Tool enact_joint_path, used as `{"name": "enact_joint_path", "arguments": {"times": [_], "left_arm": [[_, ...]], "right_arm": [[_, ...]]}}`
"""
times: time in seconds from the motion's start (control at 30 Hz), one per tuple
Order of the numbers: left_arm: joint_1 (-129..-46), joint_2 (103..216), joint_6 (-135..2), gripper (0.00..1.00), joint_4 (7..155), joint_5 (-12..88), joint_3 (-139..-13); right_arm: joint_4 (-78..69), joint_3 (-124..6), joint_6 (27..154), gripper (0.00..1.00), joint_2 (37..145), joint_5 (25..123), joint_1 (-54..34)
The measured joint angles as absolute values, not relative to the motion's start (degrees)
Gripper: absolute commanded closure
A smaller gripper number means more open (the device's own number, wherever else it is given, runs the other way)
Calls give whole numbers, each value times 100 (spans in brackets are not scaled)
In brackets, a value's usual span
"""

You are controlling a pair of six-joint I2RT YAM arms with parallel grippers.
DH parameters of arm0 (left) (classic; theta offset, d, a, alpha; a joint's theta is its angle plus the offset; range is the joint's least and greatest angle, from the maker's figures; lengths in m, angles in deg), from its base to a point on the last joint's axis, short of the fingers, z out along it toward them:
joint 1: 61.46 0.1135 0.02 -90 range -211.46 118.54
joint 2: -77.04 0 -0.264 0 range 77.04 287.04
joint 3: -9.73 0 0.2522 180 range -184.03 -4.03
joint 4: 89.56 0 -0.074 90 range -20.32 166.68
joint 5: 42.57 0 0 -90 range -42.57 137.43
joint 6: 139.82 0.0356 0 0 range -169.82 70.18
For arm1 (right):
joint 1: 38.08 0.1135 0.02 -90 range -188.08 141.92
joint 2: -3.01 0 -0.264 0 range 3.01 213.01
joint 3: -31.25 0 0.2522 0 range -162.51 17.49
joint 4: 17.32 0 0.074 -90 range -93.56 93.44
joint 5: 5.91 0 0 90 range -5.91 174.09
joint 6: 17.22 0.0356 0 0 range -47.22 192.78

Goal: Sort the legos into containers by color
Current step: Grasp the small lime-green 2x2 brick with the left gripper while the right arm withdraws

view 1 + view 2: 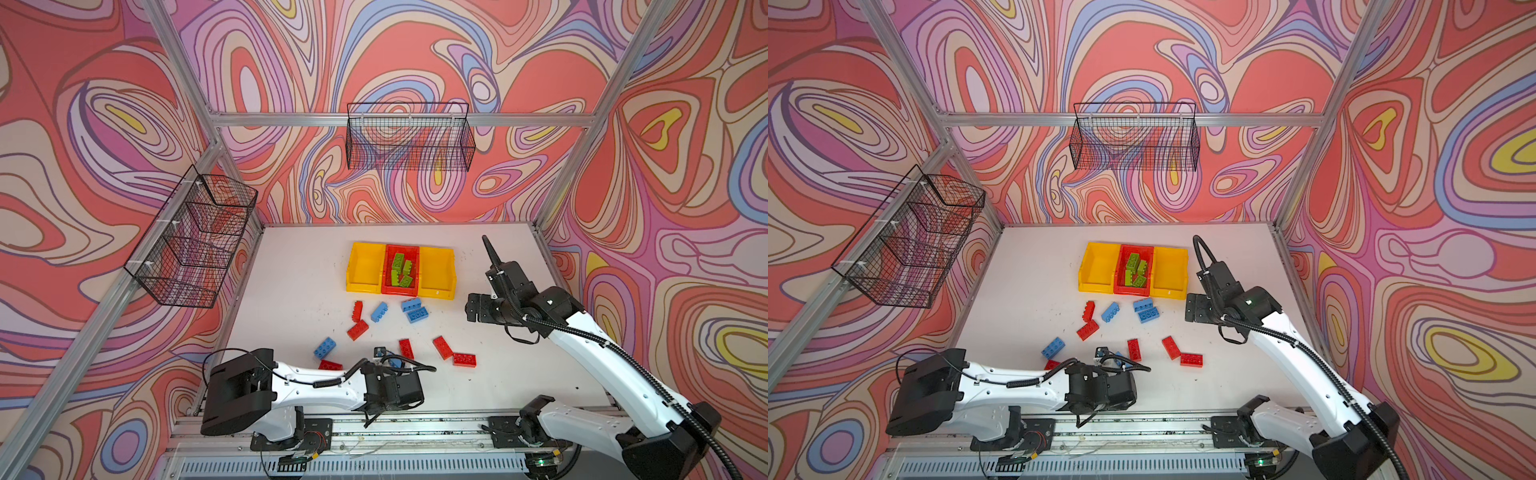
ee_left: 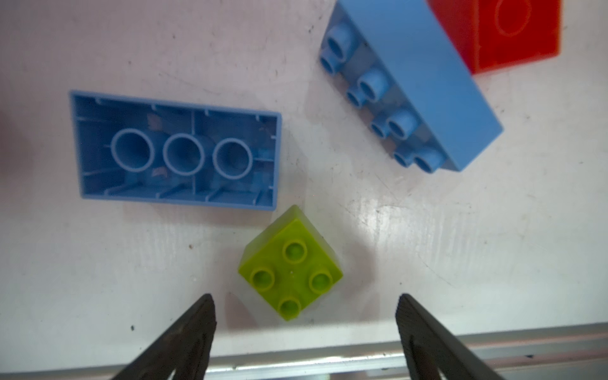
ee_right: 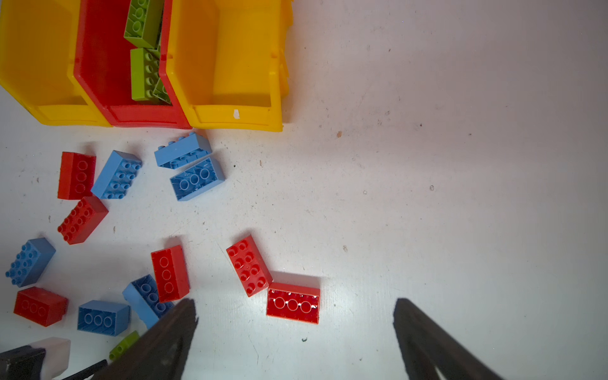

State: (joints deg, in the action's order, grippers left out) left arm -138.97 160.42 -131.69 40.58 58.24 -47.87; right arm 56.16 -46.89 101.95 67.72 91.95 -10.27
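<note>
We see the left gripper (image 2: 306,297) low over the near edge of the table (image 1: 291,291), its fingers spread apart and clamped on nothing. A small green lego (image 2: 291,263) sits studs up and turned cornerwise, its near corner just inside the gap and touching neither finger. Just beyond it lies an upturned blue lego (image 2: 177,151), hollow side showing. Near that is a tipped blue lego (image 2: 418,82) on its side, overlapping a red lego (image 2: 513,33); whether those two touch we cannot tell. The right gripper (image 3: 295,301) hangs over the right side of the table, its jaws wide apart and empty. In both top views it is to the right of the containers and a little nearer. The containers stand joined in a row at the far middle of the table: the left yellow container (image 1: 358,286), the red container (image 1: 401,291) and the right yellow container (image 1: 438,293). The sorted green legos (image 1: 401,270) lie piled in the red container. The loose legos, red (image 1: 358,330) and light blue (image 1: 379,311), lie scattered on the table between the containers and the near edge.
</note>
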Motion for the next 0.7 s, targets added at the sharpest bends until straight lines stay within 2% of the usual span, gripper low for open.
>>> {"name": "enact_joint_path", "arguments": {"times": [0.2,0.37,0.7], "left_arm": [[-13582,16026,-13718,27,3982,5527,-4787],[-13510,15996,-14203,30,3992,5444,-4778],[-13336,16265,-14719,43,3995,5317,-4804]], "right_arm": [[5603,-4564,10046,2,6770,9223,-1027],[5597,-4516,9921,2,6809,9223,-1027],[5470,-4475,9744,2,6896,9214,-1027]]}}
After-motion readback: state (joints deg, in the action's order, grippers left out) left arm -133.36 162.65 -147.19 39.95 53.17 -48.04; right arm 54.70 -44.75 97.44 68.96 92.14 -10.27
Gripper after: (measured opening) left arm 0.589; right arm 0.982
